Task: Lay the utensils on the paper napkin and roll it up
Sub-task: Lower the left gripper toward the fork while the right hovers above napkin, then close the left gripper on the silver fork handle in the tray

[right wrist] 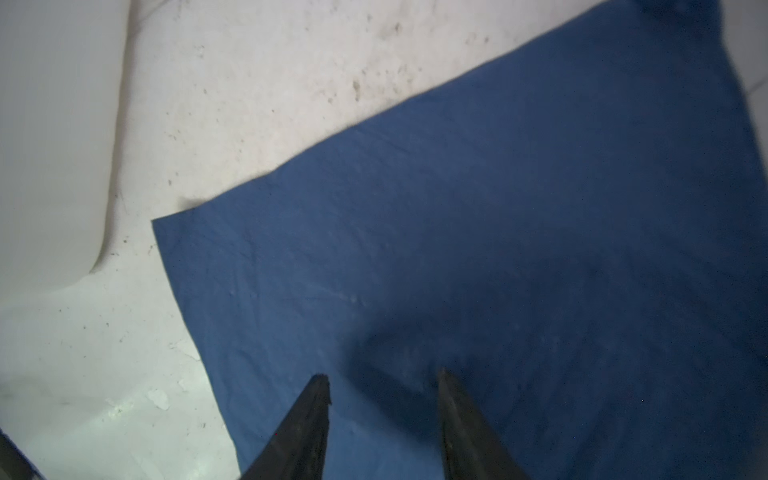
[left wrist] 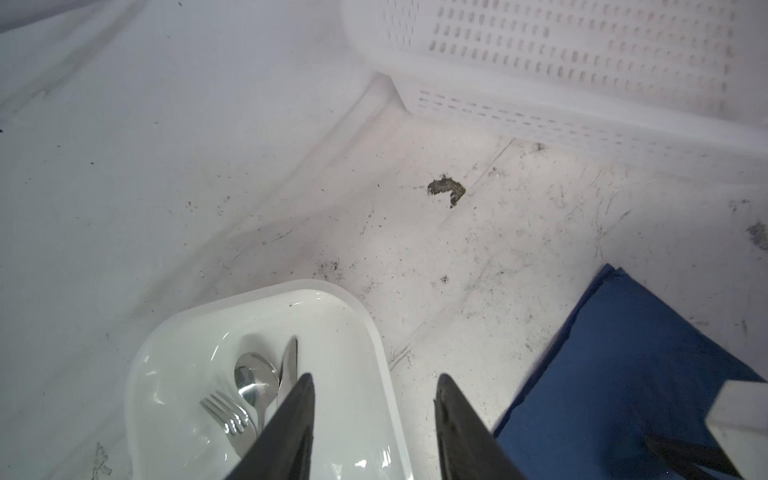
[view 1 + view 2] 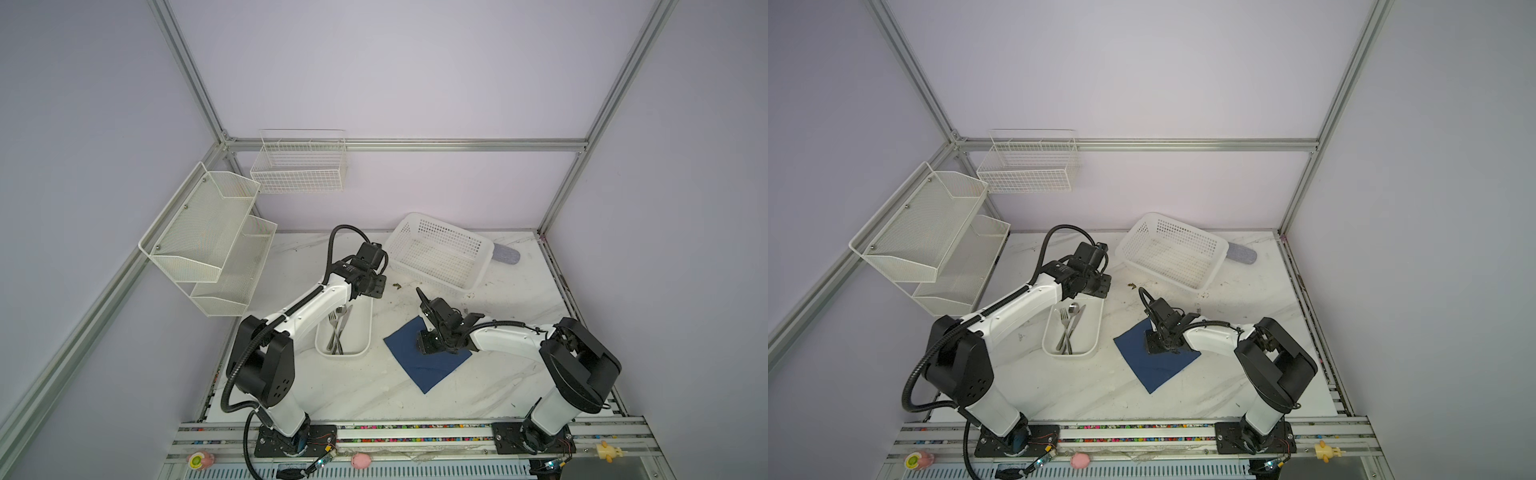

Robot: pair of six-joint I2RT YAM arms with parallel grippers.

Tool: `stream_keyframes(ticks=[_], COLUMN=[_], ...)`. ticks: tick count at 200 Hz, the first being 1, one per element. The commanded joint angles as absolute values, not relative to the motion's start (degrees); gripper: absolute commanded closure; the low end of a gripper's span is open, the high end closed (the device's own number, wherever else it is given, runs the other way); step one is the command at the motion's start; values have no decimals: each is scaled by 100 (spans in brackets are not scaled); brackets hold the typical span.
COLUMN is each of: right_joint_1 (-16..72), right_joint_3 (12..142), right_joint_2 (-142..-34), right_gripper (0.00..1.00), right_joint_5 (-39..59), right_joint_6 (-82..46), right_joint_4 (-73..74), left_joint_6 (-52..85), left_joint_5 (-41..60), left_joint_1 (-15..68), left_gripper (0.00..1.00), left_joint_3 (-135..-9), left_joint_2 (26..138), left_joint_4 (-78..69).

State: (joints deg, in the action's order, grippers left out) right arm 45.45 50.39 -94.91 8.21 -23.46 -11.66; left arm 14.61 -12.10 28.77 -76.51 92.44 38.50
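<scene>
- Hovering in a top view, the left gripper (image 3: 376,289) hangs over the end of the white dish (image 3: 343,354) farthest from its arm's base. The utensils (image 3: 338,328) lie bundled in that dish, below the gripper and back toward its arm. I judge it is lining up a first pick.
- In the same view, the right gripper (image 3: 428,347) points down at the paper napkin (image 3: 419,370), which is spread flat on the surface (image 3: 353,395) directly beneath it. It is probably there to steady the thin sheet against sliding.
- In the left wrist view, the left gripper (image 2: 375,378) has its jaws parted and empty. The fork, spoon and knife lie side by side under one finger, inside the dish. The napkin lies off to the other finger's side, clear of the dish.
- In the right wrist view, the right gripper (image 1: 381,376) also has its jaws parted with nothing between them. Its tips are at or just above the napkin, and I cannot tell whether they touch it.
</scene>
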Motion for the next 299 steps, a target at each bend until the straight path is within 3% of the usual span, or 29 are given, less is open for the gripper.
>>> stream_keyframes(ticks=[1,53,89,123,175,299], right_joint_1=[4583,4583,4592,4588,4588,4585], right_joint_3=[5256,5590,5911,6296,6229,6725], right_joint_2=[-9710,-10191,-10401,-9718,-8987,-9376], right_gripper=[55,56,56,52,50,52], right_joint_5=[356,309,480,934,953,543], right_joint_6=[-1905,-1032,-889,-1219,-1441,-1555], right_joint_4=[-1503,-1632,-1731,-1789,-1015,-1508], left_joint_6=[1902,2302,2101,2256,2351,2732], left_joint_5=[-1420,-1162,-1588,-1175,-1083,-747], left_joint_1=[2811,2419,2330,2054,1847,1450], left_gripper=[52,52,50,50,61,85], left_joint_3=[-7102,-6203,-5671,-5907,-5958,-6235], left_joint_2=[8912,8257,7801,8203,9029,9859], left_joint_4=[3884,3761,3388,3942,4135,4359])
